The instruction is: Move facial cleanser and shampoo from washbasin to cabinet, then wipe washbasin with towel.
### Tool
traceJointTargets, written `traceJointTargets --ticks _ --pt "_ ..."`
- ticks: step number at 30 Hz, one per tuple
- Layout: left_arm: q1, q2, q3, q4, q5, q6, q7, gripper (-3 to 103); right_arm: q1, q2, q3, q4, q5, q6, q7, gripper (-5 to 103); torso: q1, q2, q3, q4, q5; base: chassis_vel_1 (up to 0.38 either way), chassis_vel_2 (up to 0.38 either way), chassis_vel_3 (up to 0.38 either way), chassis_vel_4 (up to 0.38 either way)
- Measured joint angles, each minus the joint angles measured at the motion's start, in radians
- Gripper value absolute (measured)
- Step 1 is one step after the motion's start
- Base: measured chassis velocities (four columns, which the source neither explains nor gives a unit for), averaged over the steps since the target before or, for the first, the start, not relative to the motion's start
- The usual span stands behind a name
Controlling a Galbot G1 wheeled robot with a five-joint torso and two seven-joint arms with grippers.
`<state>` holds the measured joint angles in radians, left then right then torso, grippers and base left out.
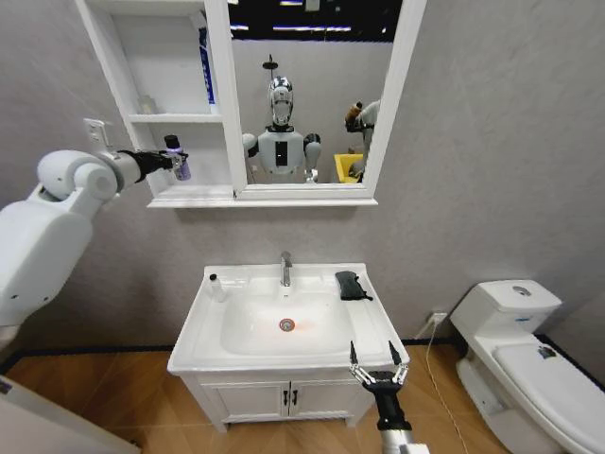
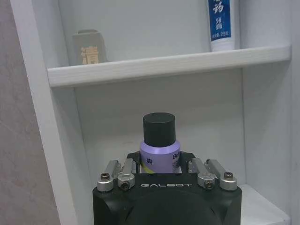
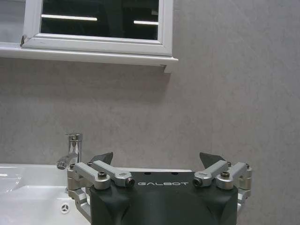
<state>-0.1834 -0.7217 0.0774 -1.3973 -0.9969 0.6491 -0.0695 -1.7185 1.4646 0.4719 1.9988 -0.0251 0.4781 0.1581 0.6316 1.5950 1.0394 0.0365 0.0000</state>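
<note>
My left gripper (image 1: 176,161) is clamped on the purple bottle (image 2: 159,147) at the cabinet (image 1: 180,118)'s lowest shelf. My right gripper (image 1: 378,364) hangs with fingers apart at the washbasin (image 1: 203,331)'s near right corner, the towel (image 1: 351,285) lying at the far right.

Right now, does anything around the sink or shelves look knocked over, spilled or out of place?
An orange-red stain is smeared around the drain in the washbasin bowl. The left gripper holds a purple bottle upright at the cabinet. A small bottle stands upright on the washbasin rim, the towel lies behind the bowl, and the right gripper hovers open at the front edge.
</note>
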Motion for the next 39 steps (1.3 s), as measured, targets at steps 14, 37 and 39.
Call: traceJointTargets --ticks 14,37,39 --pt "0.006 -0.062 -0.001 0.085 0.068 -0.005 0.014 48 0.008 0.012 0.002 -0.004 -0.002 -0.009 0.0 100 0.0 0.0 0.0 0.0 0.0 0.0 0.0 0.0 0.0" --pt "0.858 0.063 -0.346 -0.517 0.136 -0.379 -0.09 100 0.0 0.033 -0.012 0.013 -0.015 -0.022 0.001 100 -0.001 0.0 0.0 0.0 0.0002 0.0 0.0 0.0 0.0" --pt "0.885 0.046 -0.347 -0.515 0.165 -0.389 -0.093 100 -0.002 0.032 -0.012 0.015 -0.015 -0.022 0.002 100 -0.001 0.0 0.0 0.0001 0.0002 0.0 0.0 0.0 0.0"
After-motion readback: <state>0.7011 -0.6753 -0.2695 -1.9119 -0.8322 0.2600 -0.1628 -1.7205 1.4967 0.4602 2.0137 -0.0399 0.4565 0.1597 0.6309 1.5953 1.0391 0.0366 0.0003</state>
